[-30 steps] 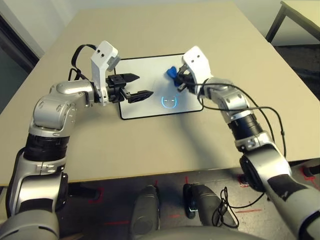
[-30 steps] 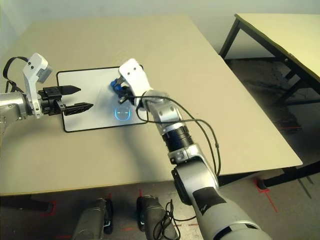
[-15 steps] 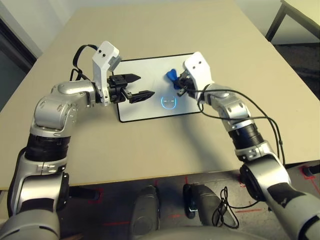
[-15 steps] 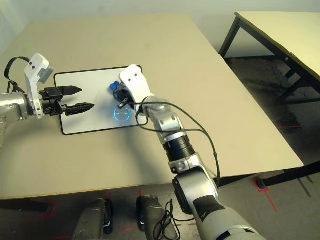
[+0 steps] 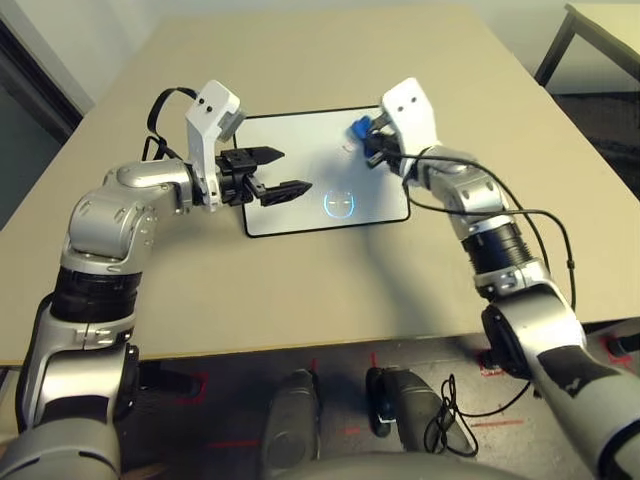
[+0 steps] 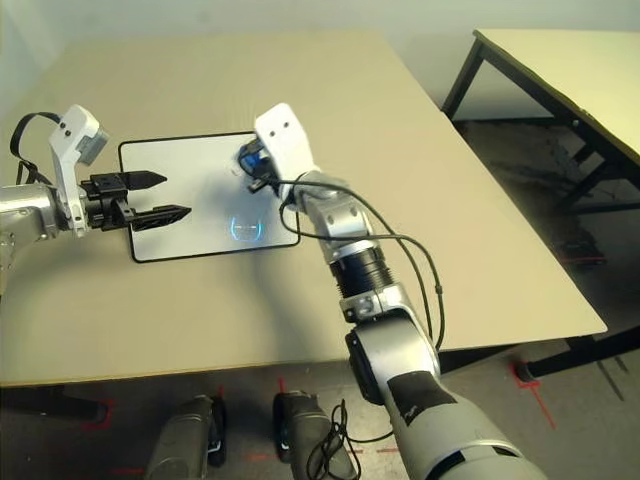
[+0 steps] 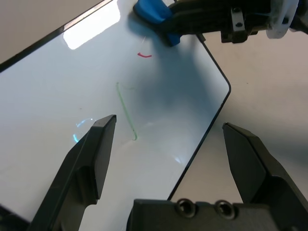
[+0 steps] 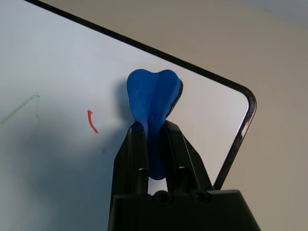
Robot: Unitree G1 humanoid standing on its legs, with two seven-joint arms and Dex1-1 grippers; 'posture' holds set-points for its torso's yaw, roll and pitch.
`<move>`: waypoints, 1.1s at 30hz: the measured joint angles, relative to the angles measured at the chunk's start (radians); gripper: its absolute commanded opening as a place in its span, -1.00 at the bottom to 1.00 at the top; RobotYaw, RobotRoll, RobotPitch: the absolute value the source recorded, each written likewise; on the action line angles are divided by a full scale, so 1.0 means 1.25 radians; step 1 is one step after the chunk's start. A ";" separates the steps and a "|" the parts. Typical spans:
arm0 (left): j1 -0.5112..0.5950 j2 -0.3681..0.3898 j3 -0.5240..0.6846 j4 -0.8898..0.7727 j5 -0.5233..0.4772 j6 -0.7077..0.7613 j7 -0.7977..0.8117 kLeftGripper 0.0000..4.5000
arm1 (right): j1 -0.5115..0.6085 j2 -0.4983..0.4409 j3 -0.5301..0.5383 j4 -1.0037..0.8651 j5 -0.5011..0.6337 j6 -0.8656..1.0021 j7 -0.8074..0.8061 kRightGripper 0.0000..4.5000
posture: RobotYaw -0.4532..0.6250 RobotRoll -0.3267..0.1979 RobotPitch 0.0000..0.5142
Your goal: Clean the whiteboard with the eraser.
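- While the right gripper (image 8: 155, 137) is clamping the blue eraser (image 8: 153, 103) over the whiteboard (image 5: 300, 150), a red mark (image 8: 91, 121) is lying just beside the eraser.
- The left gripper (image 5: 278, 172) is hovering over the board, jaws apart and empty.

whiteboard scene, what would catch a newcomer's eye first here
The bright blue bow-tie-shaped eraser stands out, pinched in the right hand over the far right corner of the large flat white board with its thin black frame. Beside it remain a short red mark and a thin green line.
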 measured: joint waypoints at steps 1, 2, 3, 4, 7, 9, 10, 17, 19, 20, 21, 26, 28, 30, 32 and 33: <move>0.000 0.000 0.000 -0.001 0.000 0.000 0.000 1.00 | 0.014 0.004 0.004 -0.016 -0.001 0.002 0.001 -0.85 | 0.05 0.25 -0.41; 0.000 0.000 0.000 -0.001 0.000 0.000 0.000 1.00 | 0.032 0.010 0.008 -0.040 -0.001 0.006 0.005 -0.85 | 0.05 0.25 -0.41; 0.000 0.000 0.000 -0.001 -0.001 0.000 0.000 1.00 | 0.048 0.013 0.017 -0.061 -0.001 0.015 0.012 -0.85 | 0.05 0.25 -0.41; 0.000 0.000 0.000 -0.002 -0.001 0.000 0.000 1.00 | 0.065 0.018 0.030 -0.085 -0.001 0.025 0.020 -0.85 | 0.05 0.25 -0.41; 0.000 0.000 0.000 -0.003 -0.001 0.002 0.000 1.00 | 0.114 0.029 0.067 -0.151 -0.001 0.061 0.045 -0.85 | 0.04 0.25 -0.41; 0.000 0.000 0.000 -0.003 -0.001 0.002 0.000 1.00 | 0.129 0.034 0.086 -0.176 -0.001 0.084 0.055 -0.85 | 0.04 0.25 -0.40; 0.000 0.000 0.000 -0.003 -0.001 0.002 -0.001 1.00 | 0.132 0.034 0.091 -0.181 -0.001 0.090 0.058 -0.85 | 0.04 0.25 -0.40; 0.000 -0.001 0.000 -0.003 -0.001 0.002 -0.001 1.00 | 0.070 0.036 0.070 -0.108 0.001 0.068 0.047 -0.85 | 0.04 0.25 -0.38; 0.000 -0.001 0.000 -0.003 -0.002 0.002 -0.001 1.00 | 0.028 0.032 0.038 -0.058 0.001 0.043 0.022 -0.85 | 0.04 0.25 -0.37; 0.001 -0.002 0.000 -0.004 -0.002 0.002 -0.001 1.00 | 0.008 0.029 0.023 -0.033 0.001 0.027 0.009 -0.85 | 0.04 0.25 -0.37; 0.001 -0.002 0.000 -0.004 -0.002 0.002 -0.001 1.00 | -0.006 0.027 0.010 -0.016 0.001 0.015 -0.001 -0.85 | 0.05 0.25 -0.37; 0.001 -0.002 0.000 -0.006 -0.003 0.005 0.002 1.00 | -0.020 0.030 -0.005 0.014 0.001 -0.025 -0.012 -0.85 | 0.05 0.25 -0.36; 0.002 -0.002 0.000 -0.007 -0.004 0.005 0.003 1.00 | 0.000 0.034 0.004 -0.012 0.001 -0.019 0.000 -0.85 | 0.05 0.25 -0.36; 0.004 -0.002 0.000 -0.007 -0.004 0.006 0.003 1.00 | 0.041 0.040 0.026 -0.062 0.001 0.002 0.022 -0.85 | 0.06 0.25 -0.35; 0.005 -0.002 0.000 -0.008 -0.004 0.007 0.004 1.00 | 0.075 0.045 0.050 -0.104 0.001 0.024 0.040 -0.85 | 0.06 0.25 -0.35; 0.005 -0.002 0.000 -0.008 -0.004 0.007 0.004 1.00 | 0.093 0.048 0.063 -0.127 0.001 0.037 0.047 -0.85 | 0.06 0.25 -0.35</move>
